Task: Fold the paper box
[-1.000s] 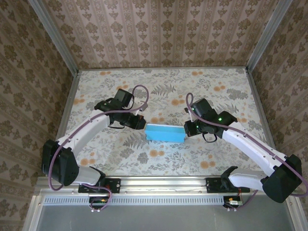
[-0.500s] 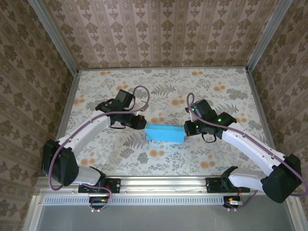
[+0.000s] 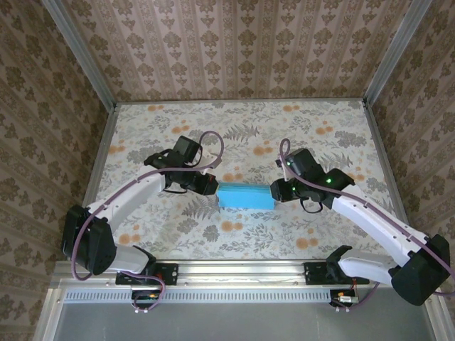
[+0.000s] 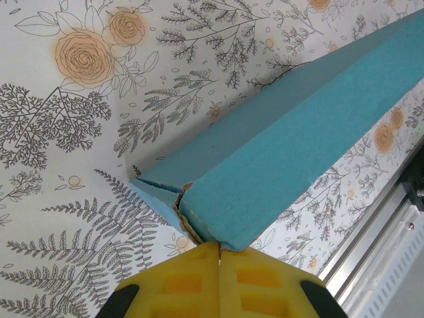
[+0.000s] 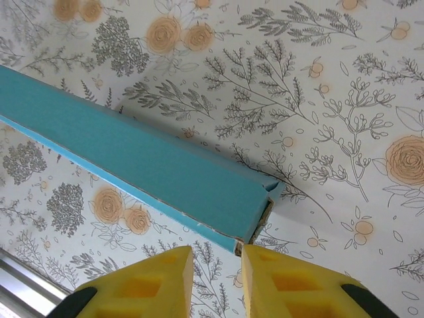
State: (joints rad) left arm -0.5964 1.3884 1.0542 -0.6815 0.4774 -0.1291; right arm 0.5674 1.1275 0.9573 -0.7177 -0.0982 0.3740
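The paper box (image 3: 245,195) lies as a long, shallow turquoise shape on the flowered table, between my two grippers. My left gripper (image 3: 212,186) is at its left end. In the left wrist view the yellow fingers of that gripper (image 4: 219,246) are pressed together, with the lower corner of the box (image 4: 298,126) pinched at their tips. My right gripper (image 3: 274,190) is at the right end. In the right wrist view that gripper (image 5: 217,250) stands slightly open, and the end corner of the box (image 5: 152,159) sits just above the gap, touching the right fingertip (image 5: 255,255).
A metal rail (image 3: 242,271) runs along the near edge of the table, and it also crosses the lower right of the left wrist view as the rail (image 4: 384,245). Patterned walls close in the table at the back and on both sides.
The right gripper's jaws have parted at the box's right end. The left arm has shifted slightly to the right, still closed at the left end. The box has barely moved.
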